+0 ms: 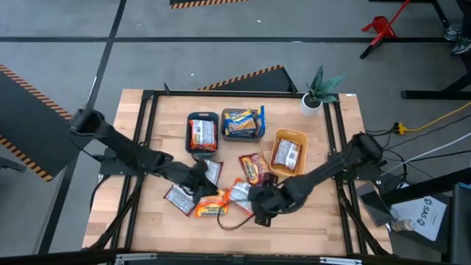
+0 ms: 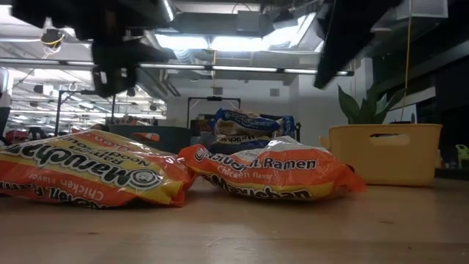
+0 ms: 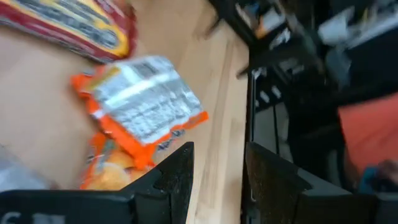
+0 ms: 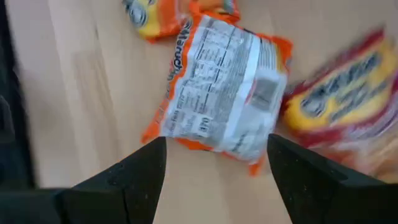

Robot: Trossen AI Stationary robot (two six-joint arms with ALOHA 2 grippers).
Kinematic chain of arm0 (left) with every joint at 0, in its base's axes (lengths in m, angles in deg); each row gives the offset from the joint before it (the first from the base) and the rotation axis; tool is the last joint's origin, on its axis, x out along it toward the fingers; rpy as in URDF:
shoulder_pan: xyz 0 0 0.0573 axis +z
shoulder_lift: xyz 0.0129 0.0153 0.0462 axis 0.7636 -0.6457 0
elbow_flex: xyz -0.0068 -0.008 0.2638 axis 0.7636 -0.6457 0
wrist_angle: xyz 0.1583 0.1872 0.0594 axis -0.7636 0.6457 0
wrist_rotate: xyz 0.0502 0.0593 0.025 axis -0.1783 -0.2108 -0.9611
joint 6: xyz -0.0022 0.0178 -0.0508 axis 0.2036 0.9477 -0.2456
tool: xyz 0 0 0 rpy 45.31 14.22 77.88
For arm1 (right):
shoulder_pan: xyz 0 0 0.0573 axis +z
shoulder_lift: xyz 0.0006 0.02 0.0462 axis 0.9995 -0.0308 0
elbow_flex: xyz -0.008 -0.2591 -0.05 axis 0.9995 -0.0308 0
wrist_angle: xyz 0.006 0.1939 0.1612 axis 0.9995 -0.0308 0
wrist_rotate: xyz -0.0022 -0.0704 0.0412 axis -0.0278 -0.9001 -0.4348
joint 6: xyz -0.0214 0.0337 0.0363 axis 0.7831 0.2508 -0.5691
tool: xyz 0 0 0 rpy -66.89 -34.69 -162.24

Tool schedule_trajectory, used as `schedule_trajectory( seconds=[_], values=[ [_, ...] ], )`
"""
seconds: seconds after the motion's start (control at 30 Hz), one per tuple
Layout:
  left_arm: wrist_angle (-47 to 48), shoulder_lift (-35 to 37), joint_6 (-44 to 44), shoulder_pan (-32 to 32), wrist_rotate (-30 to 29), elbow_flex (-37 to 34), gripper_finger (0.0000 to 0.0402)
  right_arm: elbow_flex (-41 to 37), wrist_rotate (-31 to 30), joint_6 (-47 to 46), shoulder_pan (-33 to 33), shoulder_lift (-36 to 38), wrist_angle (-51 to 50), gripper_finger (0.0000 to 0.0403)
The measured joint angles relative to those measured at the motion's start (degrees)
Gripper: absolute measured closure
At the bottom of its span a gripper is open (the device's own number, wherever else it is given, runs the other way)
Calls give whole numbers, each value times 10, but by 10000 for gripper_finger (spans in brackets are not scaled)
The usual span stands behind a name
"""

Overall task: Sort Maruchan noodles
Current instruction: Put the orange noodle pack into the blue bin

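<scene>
You had both grippers, left point(image 1: 200, 175) and right point(image 1: 259, 208), open and empty over loose Maruchan packets point(image 1: 210, 206).

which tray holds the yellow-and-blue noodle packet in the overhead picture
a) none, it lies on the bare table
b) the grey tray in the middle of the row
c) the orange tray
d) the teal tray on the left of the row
b: seen from above, the yellow-and-blue packet lies inside the grey tray, between the teal tray and the orange tray, which each hold a red-printed packet.
</scene>
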Motion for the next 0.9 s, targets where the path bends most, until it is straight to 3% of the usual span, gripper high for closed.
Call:
schedule_trajectory(
  seconds=[0.1, 0.27, 0.57, 0.9],
  values=[
    [-1, -60, 33, 5, 40, 44, 260, -70, -6, -124, 18, 34, 83, 139],
    [14, -143, 64, 15, 57, 98, 260, -156, -13, -274, 34, 53, 173, 139],
    [13, -239, 83, 47, 46, 114, 260, -244, -68, -362, 34, 53, 280, 139],
    [10, -268, 84, 54, 38, 116, 260, -331, -116, -509, 37, 53, 398, 139]
  ],
)
